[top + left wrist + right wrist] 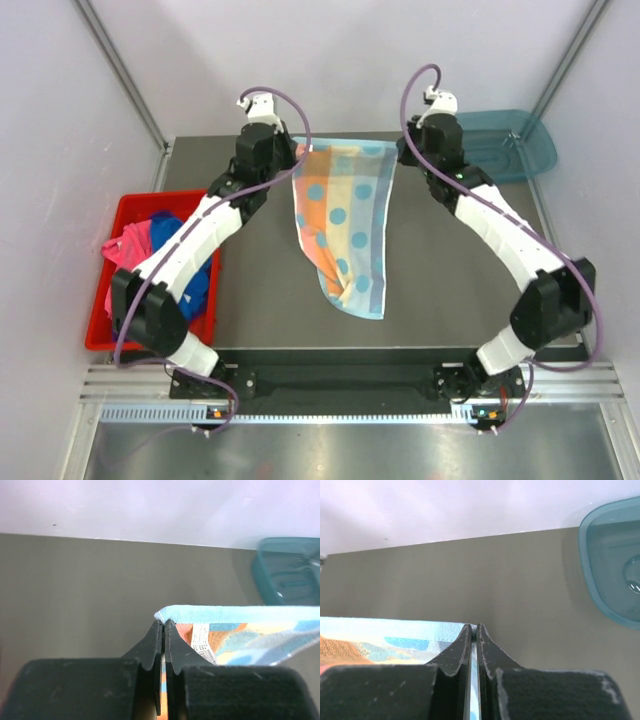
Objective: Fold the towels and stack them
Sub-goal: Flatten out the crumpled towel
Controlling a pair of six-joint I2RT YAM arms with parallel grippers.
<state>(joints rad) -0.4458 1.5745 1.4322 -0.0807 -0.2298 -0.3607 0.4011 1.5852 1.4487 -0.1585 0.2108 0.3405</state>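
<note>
Orange-and-blue dotted towel (345,215) hangs over the far half of the table (450,290), its lower end trailing on the surface. Clamped on one top corner each, the left gripper (163,625) and the right gripper (474,629) likely mean to spread it flat for folding. The spare towels (150,235) sit in the red bin (130,205).

Both arms stretched toward upper centre of the frame, elbows bowed outward, left gripper (295,150) and right gripper (399,150) level, fingers (154,645) pressed tight on towel (345,215) corners.
</note>
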